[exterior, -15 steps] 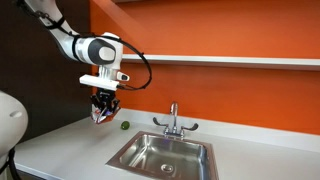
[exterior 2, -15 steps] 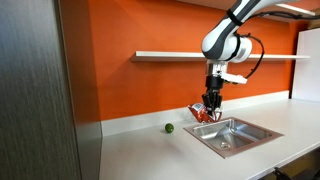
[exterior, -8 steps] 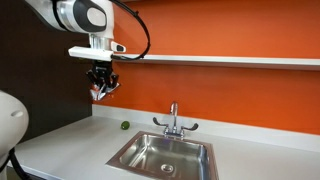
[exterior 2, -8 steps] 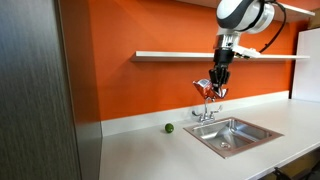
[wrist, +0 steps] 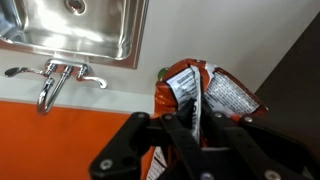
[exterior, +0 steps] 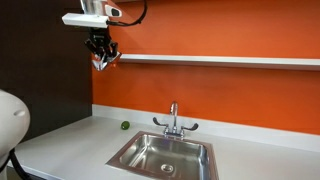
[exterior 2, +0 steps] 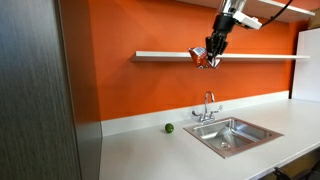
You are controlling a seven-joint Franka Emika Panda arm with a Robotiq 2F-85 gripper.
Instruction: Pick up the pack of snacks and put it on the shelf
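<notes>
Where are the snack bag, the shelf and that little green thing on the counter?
snack pack (wrist: 228,98), wrist view, on its printed panel.
shelf (exterior: 220,60), in an exterior view, on its front edge.
green object (exterior 2: 169,128), in an exterior view, on its middle.

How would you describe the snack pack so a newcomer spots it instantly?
Find the white shelf on the orange wall above the sink. At shelf height the gripper holds the snack pack in the air. It is the only crinkled red-and-white packet; the other loose thing is a small green object down on the counter.
</notes>
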